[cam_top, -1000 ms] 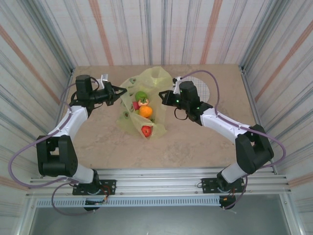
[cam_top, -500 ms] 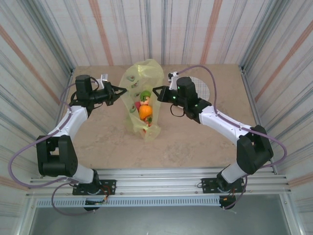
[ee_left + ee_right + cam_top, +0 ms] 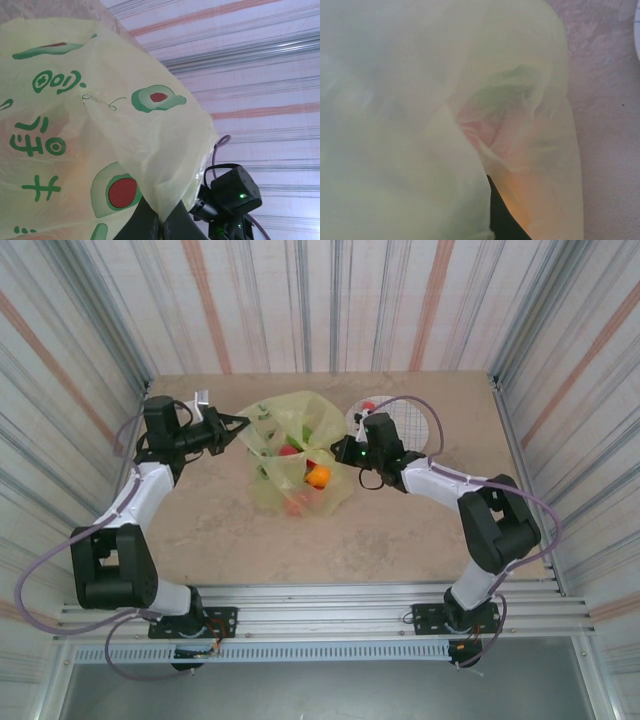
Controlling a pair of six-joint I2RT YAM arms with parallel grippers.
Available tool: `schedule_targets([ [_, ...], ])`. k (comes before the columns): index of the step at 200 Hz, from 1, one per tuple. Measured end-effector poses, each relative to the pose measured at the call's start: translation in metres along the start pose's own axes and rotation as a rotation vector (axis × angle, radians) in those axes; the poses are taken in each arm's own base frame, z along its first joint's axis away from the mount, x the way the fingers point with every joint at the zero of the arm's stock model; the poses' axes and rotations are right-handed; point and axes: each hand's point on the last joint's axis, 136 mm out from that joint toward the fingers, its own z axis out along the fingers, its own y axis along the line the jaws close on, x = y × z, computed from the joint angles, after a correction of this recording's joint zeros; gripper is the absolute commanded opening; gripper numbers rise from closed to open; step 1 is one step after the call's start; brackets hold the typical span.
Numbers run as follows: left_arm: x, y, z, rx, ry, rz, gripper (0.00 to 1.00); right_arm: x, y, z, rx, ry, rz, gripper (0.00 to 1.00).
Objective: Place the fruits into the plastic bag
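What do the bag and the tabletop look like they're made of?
Bag: thin translucent yellow-green plastic film, it seems; it crinkles, drapes, and the fruits show through it. Tabletop: smooth, matt beige with marble-like mottling; real stone or printed laminate, I cannot tell.

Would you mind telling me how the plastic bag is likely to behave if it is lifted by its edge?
Probably floppy: the plastic bag creases and sags where the left gripper pinches it. Likely bottom-heavy, since the fruits pool together and may roll inside.
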Motion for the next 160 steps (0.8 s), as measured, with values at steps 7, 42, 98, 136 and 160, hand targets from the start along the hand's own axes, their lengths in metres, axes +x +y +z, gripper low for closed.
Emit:
schedule_targets([
  [7, 0.0, 0.0, 0.0, 0.001, -0.001, 0.002, 0.0, 0.002, -0.002, 0.002, 0.005, 0.005, 0.003, 0.11],
  [42, 0.0, 0.001, 0.0, -0.004, -0.001, -0.003, 0.0, 0.002, -0.007, 0.004, 0.012, 0.01, 0.007, 0.24],
  [98, 0.016, 0.014, 0.018, -0.031, 0.06, -0.042, 0.0, -0.01, -0.011, -0.021, 0.04, -0.032, -0.028, 0.51],
  [136, 0.044, 0.022, 0.043, -0.049, 0.162, -0.053, 0.0, -0.025, -0.007, -0.056, 0.056, -0.107, -0.073, 0.58],
  [160, 0.052, 0.027, 0.048, -0.063, 0.19, -0.061, 0.0, -0.038, -0.012, -0.076, 0.092, -0.164, -0.106, 0.6],
])
